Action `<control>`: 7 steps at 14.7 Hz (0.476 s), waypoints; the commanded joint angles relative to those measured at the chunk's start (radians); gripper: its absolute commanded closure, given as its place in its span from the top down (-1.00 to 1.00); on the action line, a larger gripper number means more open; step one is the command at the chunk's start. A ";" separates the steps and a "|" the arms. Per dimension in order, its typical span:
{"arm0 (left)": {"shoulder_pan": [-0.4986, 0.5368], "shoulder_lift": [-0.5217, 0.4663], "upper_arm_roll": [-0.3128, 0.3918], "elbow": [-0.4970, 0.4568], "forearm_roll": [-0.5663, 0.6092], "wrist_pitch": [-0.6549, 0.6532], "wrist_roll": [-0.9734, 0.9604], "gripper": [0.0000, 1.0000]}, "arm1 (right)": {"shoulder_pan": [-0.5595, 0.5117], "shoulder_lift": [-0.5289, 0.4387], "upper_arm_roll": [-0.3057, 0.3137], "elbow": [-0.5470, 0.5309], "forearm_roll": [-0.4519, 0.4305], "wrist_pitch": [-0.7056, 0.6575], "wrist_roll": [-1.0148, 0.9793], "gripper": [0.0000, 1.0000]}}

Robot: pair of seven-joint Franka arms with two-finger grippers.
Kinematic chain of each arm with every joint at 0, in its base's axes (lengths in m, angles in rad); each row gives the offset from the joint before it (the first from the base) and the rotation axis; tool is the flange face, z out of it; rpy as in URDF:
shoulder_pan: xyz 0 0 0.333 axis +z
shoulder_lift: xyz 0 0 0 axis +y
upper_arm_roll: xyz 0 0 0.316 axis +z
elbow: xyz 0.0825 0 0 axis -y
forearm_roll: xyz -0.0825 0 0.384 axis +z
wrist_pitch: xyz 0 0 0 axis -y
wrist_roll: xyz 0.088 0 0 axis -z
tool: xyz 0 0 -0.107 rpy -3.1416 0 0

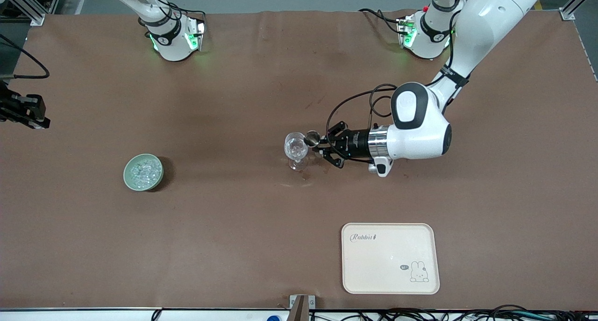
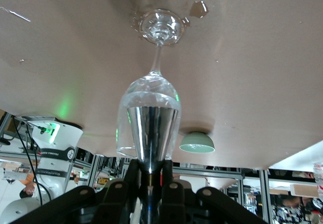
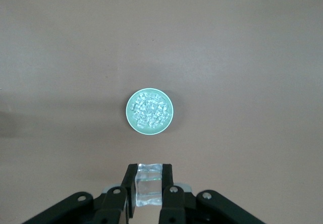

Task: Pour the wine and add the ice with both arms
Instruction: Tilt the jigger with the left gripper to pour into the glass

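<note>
My left gripper (image 1: 318, 146) is shut on the waist of a small shiny metal jigger (image 1: 311, 138), the wine's pourer, held upright beside the bowl of a clear stemmed glass (image 1: 295, 149) standing mid-table. In the left wrist view the jigger's cone (image 2: 153, 128) sits right against the glass bowl (image 2: 149, 94), pinched by the gripper (image 2: 151, 171). No coloured liquid shows. My right gripper (image 3: 149, 176) is shut on a clear ice cube (image 3: 149, 189), high over the table beside a pale green bowl (image 3: 129, 112) heaped with ice (image 3: 150, 110). That bowl (image 1: 128, 174) stands toward the right arm's end.
A cream tray (image 1: 390, 258) with a rabbit print lies near the front edge, nearer the camera than the glass. Small wet spots (image 2: 199, 8) mark the brown mat (image 1: 233, 101) by the glass foot (image 2: 160, 26). Both arm bases (image 1: 173, 36) stand along the table's back edge.
</note>
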 commanded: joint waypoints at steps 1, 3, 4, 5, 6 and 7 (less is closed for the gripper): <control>-0.007 -0.057 0.007 -0.031 0.089 0.009 -0.111 -0.99 | -0.007 -0.029 0.006 -0.035 0.011 0.016 -0.012 -0.92; -0.026 -0.057 0.005 -0.021 0.169 0.010 -0.194 -0.99 | -0.007 -0.029 0.006 -0.035 0.013 0.014 -0.010 -0.92; -0.030 -0.057 0.005 -0.012 0.194 0.010 -0.228 -0.99 | -0.007 -0.028 0.006 -0.035 0.013 0.016 -0.012 -0.92; -0.036 -0.057 0.005 -0.010 0.221 0.010 -0.254 -0.99 | -0.007 -0.028 0.006 -0.035 0.013 0.014 -0.012 -0.92; -0.044 -0.057 0.005 -0.004 0.249 0.010 -0.279 -0.99 | -0.007 -0.028 0.006 -0.035 0.013 0.016 -0.010 -0.92; -0.053 -0.057 0.005 0.001 0.276 0.010 -0.308 -0.99 | -0.007 -0.028 0.006 -0.035 0.013 0.016 -0.010 -0.92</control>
